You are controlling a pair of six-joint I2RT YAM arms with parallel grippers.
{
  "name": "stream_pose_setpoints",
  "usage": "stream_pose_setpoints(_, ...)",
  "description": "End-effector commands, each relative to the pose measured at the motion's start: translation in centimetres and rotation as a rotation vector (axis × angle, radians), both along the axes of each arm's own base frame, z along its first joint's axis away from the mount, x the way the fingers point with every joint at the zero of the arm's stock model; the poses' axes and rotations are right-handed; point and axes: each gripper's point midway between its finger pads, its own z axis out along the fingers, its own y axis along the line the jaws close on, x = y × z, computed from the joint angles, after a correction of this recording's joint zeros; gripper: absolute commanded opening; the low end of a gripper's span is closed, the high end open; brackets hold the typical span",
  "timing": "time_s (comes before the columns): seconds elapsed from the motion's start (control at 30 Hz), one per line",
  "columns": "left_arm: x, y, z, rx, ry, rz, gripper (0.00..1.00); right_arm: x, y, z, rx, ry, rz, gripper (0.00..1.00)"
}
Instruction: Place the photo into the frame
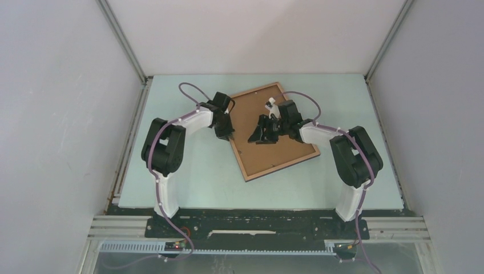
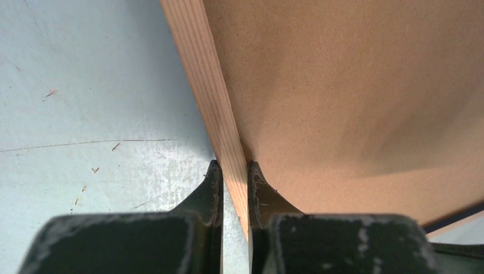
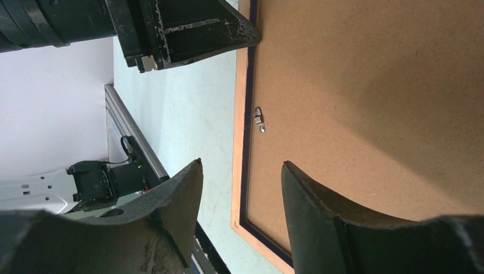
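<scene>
The frame (image 1: 282,166) lies tilted on the table with its light wood edge up. The plain brown backing board (image 1: 274,153) fills it. The photo is hidden. My left gripper (image 1: 226,134) is shut on the frame's left wooden edge (image 2: 205,85), one finger outside and one on the board (image 2: 342,85). My right gripper (image 1: 263,132) is open and empty above the board (image 3: 371,103), its jaws (image 3: 241,162) short of the frame's left wood edge (image 3: 241,103). A small metal tab (image 3: 259,120) sits on the board near that edge.
The pale green table (image 1: 194,182) is walled in by white panels on three sides. A metal rail (image 1: 128,148) runs along its left edge. The left gripper's fingers (image 3: 188,28) show at the top of the right wrist view.
</scene>
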Motion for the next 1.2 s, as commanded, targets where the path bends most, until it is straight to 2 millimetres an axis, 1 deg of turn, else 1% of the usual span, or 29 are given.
stream_pose_setpoints(0.0,0.7,0.6,-1.2,0.047,-0.005,-0.098,0.00,1.1,1.4,1.0,0.020,-0.027,0.010,0.61)
stream_pose_setpoints(0.17,1.3,0.2,0.2,0.026,-0.058,-0.126,0.00,1.1,2.4,1.1,-0.009,-0.019,0.032,0.61)
stream_pose_setpoints(0.3,1.8,-0.6,1.5,-0.017,-0.108,-0.148,0.00,1.0,2.7,-0.4,-0.019,0.049,-0.001,0.60)
stream_pose_setpoints(0.37,2.0,-0.8,1.8,-0.033,-0.129,-0.149,0.00,1.0,3.2,-0.5,0.011,0.088,-0.009,0.58)
stream_pose_setpoints(0.4,2.0,-0.9,1.9,-0.036,-0.133,-0.150,0.00,1.2,3.8,-0.2,0.040,0.078,-0.006,0.56)
stream_pose_setpoints(0.5,2.1,-0.9,1.9,-0.042,-0.131,-0.147,0.00,1.3,4.5,-0.9,0.039,0.088,-0.017,0.54)
stream_pose_setpoints(0.6,2.1,-1.1,1.8,-0.080,-0.114,-0.131,0.00,1.0,4.4,-2.0,0.013,0.111,-0.023,0.51)
stream_pose_setpoints(0.73,2.0,-1.2,1.6,-0.104,-0.101,-0.112,0.00,1.8,5.0,-2.3,0.000,0.101,-0.010,0.46)
stream_pose_setpoints(0.77,1.9,-1.2,1.5,-0.112,-0.094,-0.108,0.00,1.5,5.0,-3.2,-0.019,0.138,-0.004,0.44)
stream_pose_setpoints(0.83,1.7,-1.4,1.1,-0.139,-0.069,-0.091,0.00,1.4,5.5,-3.5,-0.012,0.152,0.012,0.41)
stream_pose_setpoints(0.97,1.4,-1.7,0.5,-0.188,-0.027,-0.066,0.00,1.0,6.5,-4.1,-0.028,0.178,0.050,0.41)
stream_pose_setpoints(1.17,1.5,-1.6,0.7,-0.200,-0.031,-0.052,0.00,0.4,7.4,-4.9,-0.063,0.204,0.091,0.41)
